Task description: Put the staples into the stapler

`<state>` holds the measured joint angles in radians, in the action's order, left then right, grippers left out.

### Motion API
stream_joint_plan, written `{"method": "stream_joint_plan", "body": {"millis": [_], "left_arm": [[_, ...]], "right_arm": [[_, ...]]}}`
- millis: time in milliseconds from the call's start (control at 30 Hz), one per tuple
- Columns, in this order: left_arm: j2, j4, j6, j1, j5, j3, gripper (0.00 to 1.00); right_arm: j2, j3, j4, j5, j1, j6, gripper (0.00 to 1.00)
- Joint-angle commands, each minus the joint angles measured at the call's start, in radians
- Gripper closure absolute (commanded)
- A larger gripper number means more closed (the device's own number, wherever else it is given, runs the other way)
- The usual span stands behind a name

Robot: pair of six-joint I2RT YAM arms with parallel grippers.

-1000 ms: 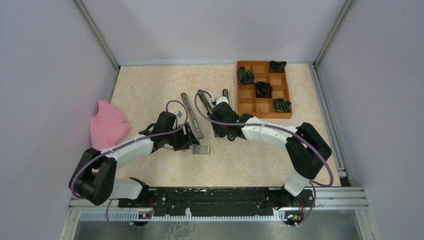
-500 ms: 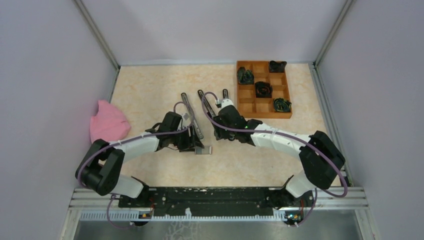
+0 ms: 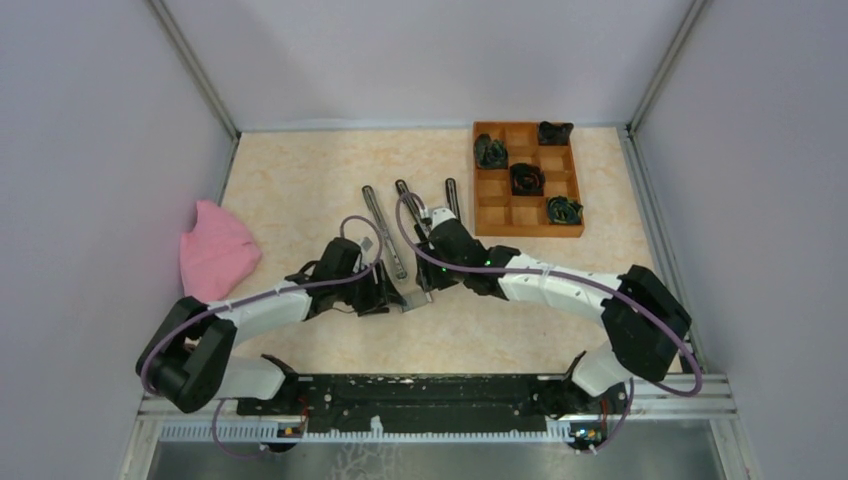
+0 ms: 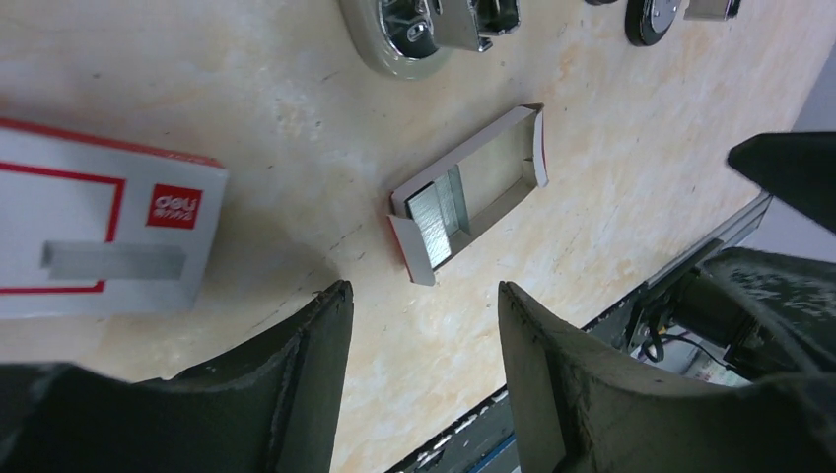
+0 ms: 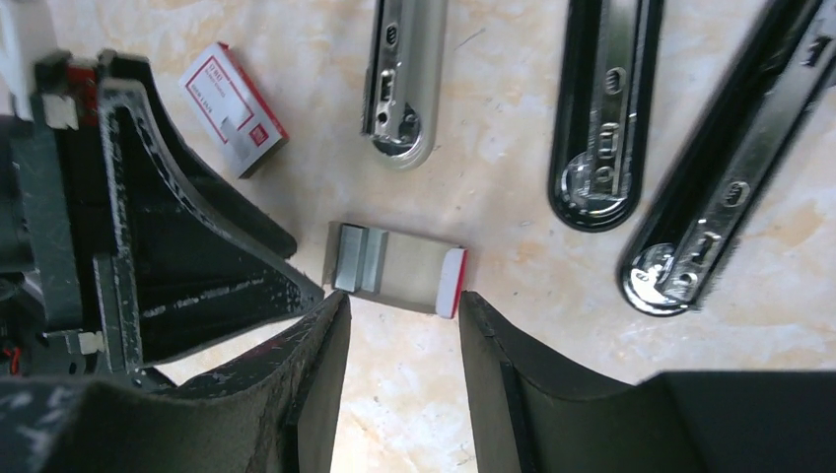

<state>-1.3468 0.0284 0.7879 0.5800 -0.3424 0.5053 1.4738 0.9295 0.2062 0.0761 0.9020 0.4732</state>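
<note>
1. One open tray of staples [image 5: 394, 268] is seen flat on the table [image 4: 641, 148], between both grippers.
2. Left gripper [image 4: 424, 296]: fingers held apart, nothing gripped, tray just ahead.
3. Right gripper [image 5: 402, 301]: fingers parted, empty, tips held above the table, clear of the tray.
4. Silver stapler [image 5: 404, 79] is noted just beyond the tray.
</note>
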Motion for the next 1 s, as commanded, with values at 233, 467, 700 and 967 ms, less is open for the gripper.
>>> {"method": "stream_joint_plan", "body": {"millis": [233,467,700,967], "left_arm": [[0.126,0.02,0.052,-0.012,0.107,-0.057,0.4],[0.135,0.022,0.051,-0.014,0.114,-0.066,0.4],[0.141,0.018,0.054,-0.016,0.116,-0.076,0.4],[0.14,0.012,0.054,-0.017,0.111,-0.078,0.4]], "right_arm": [[0.151,0.084,-0.008,-0.012,0.08,0.032,0.57],[0.208,0.091,-0.019,-0.002,0.089,0.05,0.56],[0.247,0.103,-0.028,0.007,0.092,0.058,0.57],[0.266,0.113,-0.021,0.029,0.097,0.062,0.59]]}}
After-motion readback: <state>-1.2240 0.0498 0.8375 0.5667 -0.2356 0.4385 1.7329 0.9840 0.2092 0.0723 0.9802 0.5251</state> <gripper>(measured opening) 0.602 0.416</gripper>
